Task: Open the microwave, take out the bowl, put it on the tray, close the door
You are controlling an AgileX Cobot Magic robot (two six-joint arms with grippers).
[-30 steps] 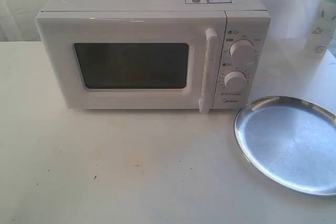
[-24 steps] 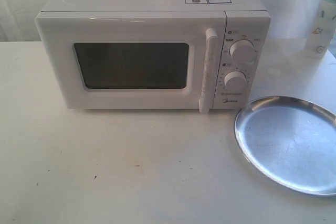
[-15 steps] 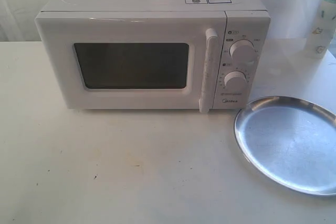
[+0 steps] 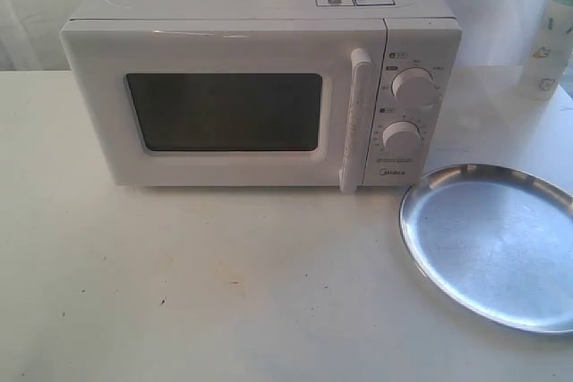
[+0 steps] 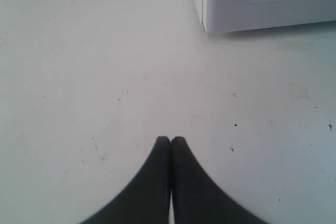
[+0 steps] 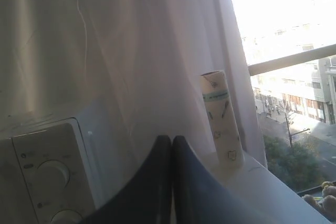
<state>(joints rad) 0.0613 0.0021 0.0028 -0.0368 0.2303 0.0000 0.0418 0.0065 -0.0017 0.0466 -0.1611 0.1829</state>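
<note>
The door [image 4: 224, 114] is unopened. Left gripper [image 5: 170, 140] and right gripper [image 6: 172, 139] are pinched together, empty; the handle [image 4: 355, 123], at the tray's [image 4: 488, 243] ten o'clock, must be grasped.

tray [image 4: 501, 248]: shiny metal | microwave [image 4: 260, 96]: glossy white plastic | table [image 4: 179, 284]: matt

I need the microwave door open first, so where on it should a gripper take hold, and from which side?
Take the long vertical bar handle at the edge of the door beside the knobs. Come from the front with the jaws either side of the bar: it stands upright and proud of the door, so a sideways pinch probably holds best.
</note>
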